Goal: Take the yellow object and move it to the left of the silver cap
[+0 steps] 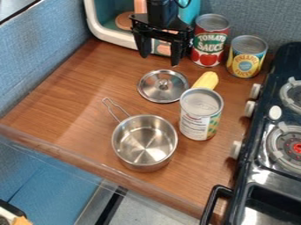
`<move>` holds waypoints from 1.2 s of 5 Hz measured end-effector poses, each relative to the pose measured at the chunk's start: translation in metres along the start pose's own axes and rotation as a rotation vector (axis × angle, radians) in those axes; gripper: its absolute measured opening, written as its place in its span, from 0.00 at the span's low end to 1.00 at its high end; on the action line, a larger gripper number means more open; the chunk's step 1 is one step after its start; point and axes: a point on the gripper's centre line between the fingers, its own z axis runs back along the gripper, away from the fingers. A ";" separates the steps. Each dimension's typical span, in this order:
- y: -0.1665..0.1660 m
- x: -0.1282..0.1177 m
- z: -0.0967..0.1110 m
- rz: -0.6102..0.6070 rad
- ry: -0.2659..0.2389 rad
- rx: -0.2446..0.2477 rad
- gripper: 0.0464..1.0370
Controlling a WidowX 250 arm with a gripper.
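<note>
my black gripper hangs at the far side, fingers wide apart. i see the long yellow thing right of the round silver metal lid.

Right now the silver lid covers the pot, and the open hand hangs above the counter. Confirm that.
Not quite: the camera view shows the silver lid lying on the counter, off the pot. The open hand does hang above the counter.

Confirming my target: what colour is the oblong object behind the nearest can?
The object is yellow, clearest in the camera view.
</note>
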 end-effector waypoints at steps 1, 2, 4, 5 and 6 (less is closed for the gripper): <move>-0.002 -0.004 -0.018 0.005 0.045 -0.010 0.96; -0.028 0.015 -0.034 -0.008 0.032 -0.068 0.96; -0.057 0.043 -0.060 -0.012 0.048 -0.102 0.96; -0.055 0.037 -0.081 0.000 0.095 -0.090 0.96; -0.055 0.033 -0.084 0.009 0.109 -0.083 0.96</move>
